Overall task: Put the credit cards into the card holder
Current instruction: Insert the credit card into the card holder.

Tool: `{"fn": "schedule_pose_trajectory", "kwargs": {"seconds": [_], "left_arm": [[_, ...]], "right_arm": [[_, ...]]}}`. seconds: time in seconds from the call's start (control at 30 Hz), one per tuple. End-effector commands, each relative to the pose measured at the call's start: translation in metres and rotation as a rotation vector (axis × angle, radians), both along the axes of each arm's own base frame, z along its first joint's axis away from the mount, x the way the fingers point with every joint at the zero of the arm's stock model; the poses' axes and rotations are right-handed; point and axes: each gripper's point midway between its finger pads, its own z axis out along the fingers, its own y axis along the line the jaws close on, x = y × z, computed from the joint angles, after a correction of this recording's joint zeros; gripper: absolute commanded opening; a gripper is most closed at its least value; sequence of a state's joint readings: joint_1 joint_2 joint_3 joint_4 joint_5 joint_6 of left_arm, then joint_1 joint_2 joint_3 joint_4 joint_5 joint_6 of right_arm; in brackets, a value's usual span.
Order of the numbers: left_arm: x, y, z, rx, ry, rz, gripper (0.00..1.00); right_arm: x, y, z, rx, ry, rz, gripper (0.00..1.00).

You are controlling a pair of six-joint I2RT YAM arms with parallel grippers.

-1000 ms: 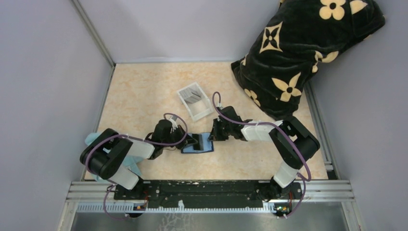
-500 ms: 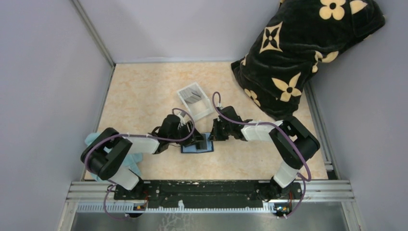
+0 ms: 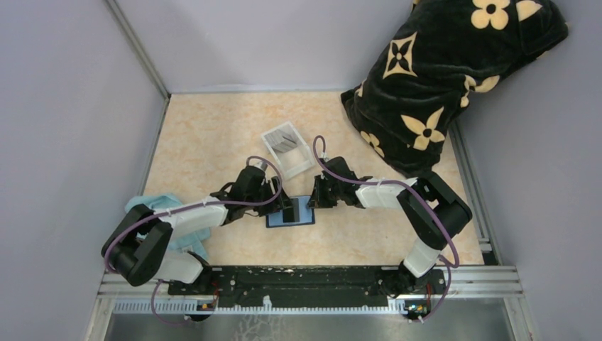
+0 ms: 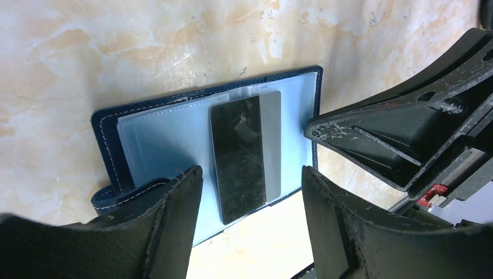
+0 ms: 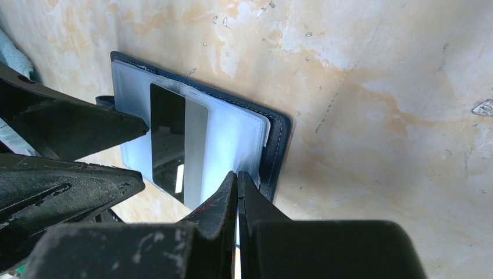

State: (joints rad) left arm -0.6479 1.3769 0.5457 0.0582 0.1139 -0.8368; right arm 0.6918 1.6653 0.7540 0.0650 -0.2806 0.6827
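**Fig.** Card-loading step, seen from above and from both wrists.

**(a) Step in hand.** Wallet (image 3: 289, 213) lies open, lining up, at mid-table betw. the two arms. One dark card (image 4: 238, 157) lies crosswise on the lining. Whether it sits in a slot or only on top can't be told. L gripper (image 4: 250, 171) hangs just over it, jaws wide, one finger each side of the card, holding nothing. R gripper (image 5: 237, 177) is closed tight w/ nothing betw. its tips, which bear on the wallet's right edge, apparently pinning it open. Judged: placing of this card is at its end.

**(b) Next move.** Prob. lift L arm clear w/o dragging the card, then reach back to the tray (image 3: 304, 168) for another. R should keep the wallet flat meanwhile. If the card is loose, it needs a push home first.

**(c) Count.**
- Wallets: 1.
- Cards on wallet: 1.
- Trays: 1, behind the wallet, w/ tray cards (image 3: 284, 140) stacked aslant. Their no. is not readable.
- Grippers: 2.
- Cloth (image 3: 167, 202): 1, by L arm.
- Cushion (image 3: 454, 78): 1, far right.
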Motion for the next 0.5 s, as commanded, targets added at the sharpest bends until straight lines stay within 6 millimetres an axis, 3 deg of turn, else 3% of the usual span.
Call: {"fn": "schedule_pose_trajectory", "kwargs": {"seconds": [0.0, 0.07, 0.2, 0.37, 0.47], "left_arm": [[-0.010, 0.017, -0.017, 0.103, 0.046, -0.008, 0.70], [-0.010, 0.016, -0.015, 0.101, 0.039, -0.007, 0.68], [-0.007, 0.023, -0.012, 0.121, 0.015, 0.032, 0.47], [-0.006, 0.029, -0.008, 0.137, -0.004, 0.055, 0.41], [-0.005, 0.029, -0.008, 0.135, -0.013, 0.055, 0.24]], "right_arm": [[-0.016, -0.029, -0.032, -0.153, 0.055, -0.009, 0.00], [-0.016, -0.029, -0.031, -0.155, 0.052, -0.010, 0.00], [-0.016, -0.029, -0.030, -0.154, 0.048, -0.011, 0.00], [-0.017, -0.030, -0.031, -0.151, 0.048, -0.009, 0.00], [-0.017, -0.030, -0.032, -0.152, 0.049, -0.009, 0.00]]}}
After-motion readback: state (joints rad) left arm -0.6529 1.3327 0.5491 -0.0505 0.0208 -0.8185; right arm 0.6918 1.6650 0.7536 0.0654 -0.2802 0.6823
